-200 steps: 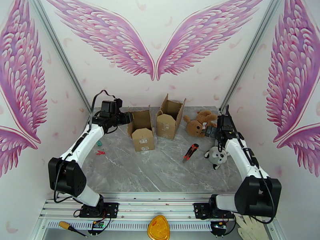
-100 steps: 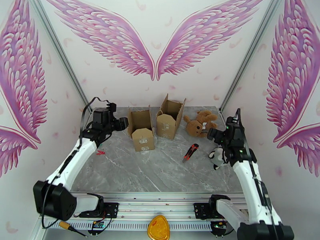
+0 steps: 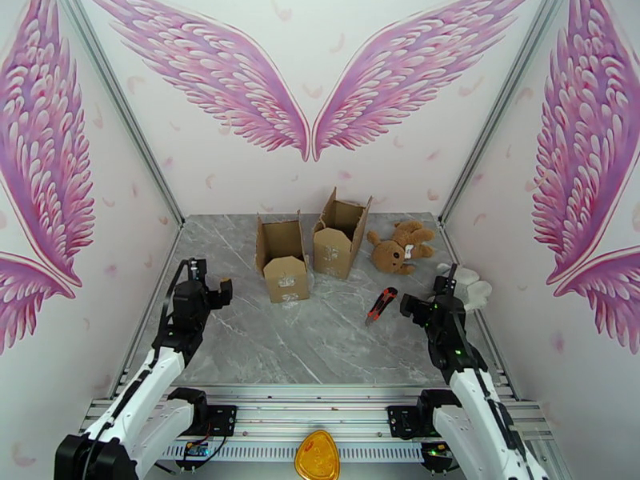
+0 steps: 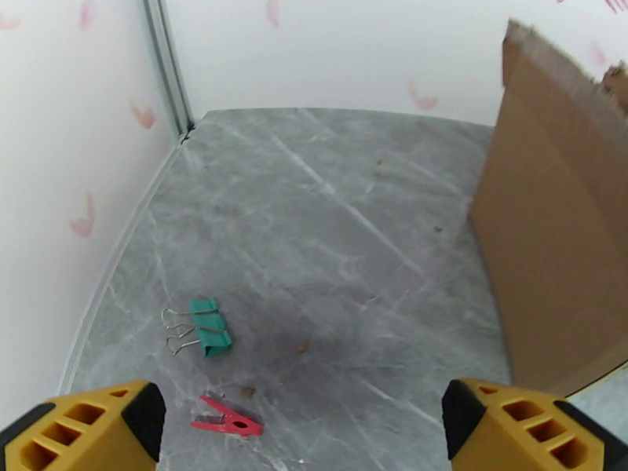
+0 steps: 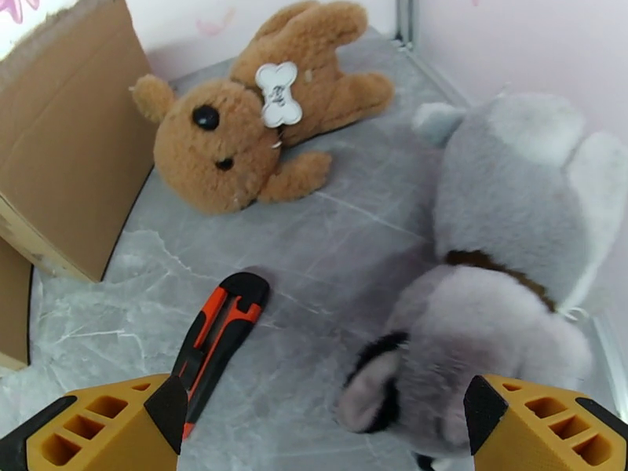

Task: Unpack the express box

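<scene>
Two open cardboard express boxes stand at the back middle of the table, one on the left (image 3: 282, 264) and one on the right (image 3: 340, 234). A brown teddy bear (image 3: 398, 246) (image 5: 251, 143) lies right of them. A grey and white plush (image 3: 470, 290) (image 5: 502, 253) lies by the right wall. My left gripper (image 3: 214, 288) (image 4: 302, 429) hovers open and empty, left of the left box (image 4: 557, 253). My right gripper (image 3: 422, 296) (image 5: 322, 429) is open and empty above the space between a utility knife and the grey plush.
An orange and black utility knife (image 3: 382, 304) (image 5: 220, 339) lies on the marble table in front of the teddy. A green binder clip (image 4: 202, 327) and a red clip (image 4: 228, 421) lie near the left wall. The right box's side (image 5: 63, 158) stands to the knife's left.
Both arms have pulled back toward the near edge. The left gripper has left the left box's flap and opened wider. The right gripper has moved back from the teddy.
</scene>
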